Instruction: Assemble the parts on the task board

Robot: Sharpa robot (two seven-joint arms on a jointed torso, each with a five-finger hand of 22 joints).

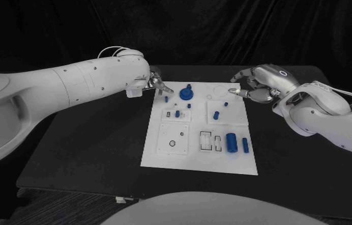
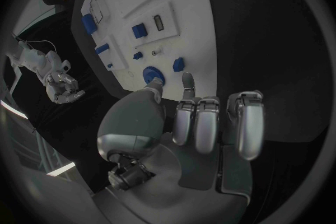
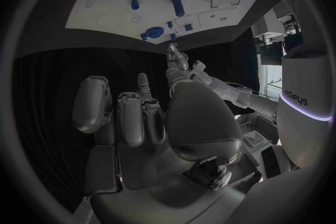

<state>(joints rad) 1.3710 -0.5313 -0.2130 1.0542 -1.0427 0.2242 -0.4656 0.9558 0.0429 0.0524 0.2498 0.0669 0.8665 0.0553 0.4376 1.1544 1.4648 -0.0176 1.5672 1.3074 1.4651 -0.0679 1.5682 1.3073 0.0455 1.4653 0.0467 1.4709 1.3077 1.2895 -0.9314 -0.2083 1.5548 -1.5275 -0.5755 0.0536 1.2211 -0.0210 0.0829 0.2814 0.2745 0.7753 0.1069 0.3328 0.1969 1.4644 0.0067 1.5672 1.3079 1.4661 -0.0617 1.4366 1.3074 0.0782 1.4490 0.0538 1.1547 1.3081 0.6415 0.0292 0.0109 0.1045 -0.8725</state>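
white task board point(image 1: 176, 156) lies between both hands: left hand point(image 1: 155, 85) and right hand point(image 1: 257, 85) curled, holding nothing.

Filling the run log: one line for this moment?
left hand: curled, at white task board far corner | right hand: curled, off board | small blue parts: on board

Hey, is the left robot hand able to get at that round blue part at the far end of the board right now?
Probably yes: the left robot hand holds nothing, and nothing lies between it and the round blue part.
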